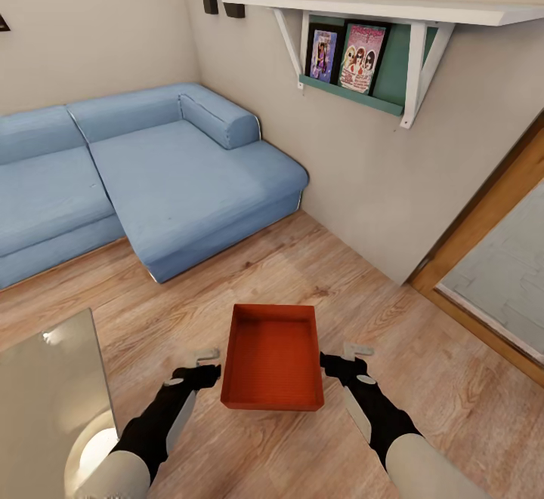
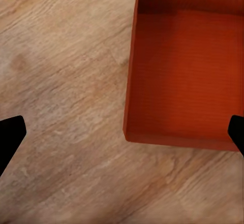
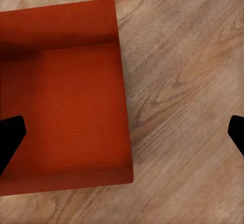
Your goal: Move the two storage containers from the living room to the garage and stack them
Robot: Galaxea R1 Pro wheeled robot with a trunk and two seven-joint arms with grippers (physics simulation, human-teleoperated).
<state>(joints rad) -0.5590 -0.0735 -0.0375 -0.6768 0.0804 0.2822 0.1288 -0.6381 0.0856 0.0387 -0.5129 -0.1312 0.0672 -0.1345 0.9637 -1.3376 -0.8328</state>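
Between my two arms, on the light wood plank floor [image 1: 363, 288], sits one orange-red storage container [image 1: 273, 355]. From the head camera I also get the blue sofa [image 1: 151, 174], the white wall shelf [image 1: 393, 12] and a glass door frame [image 1: 483, 220]. My wrist cameras give the ribbed bottom close up, and I see nothing lying in the bin. Left end effector [image 1: 202, 367] and right end effector [image 1: 344, 359] flank it, fingers spread wide, gripping nothing; I cannot tell whether either touches the walls.
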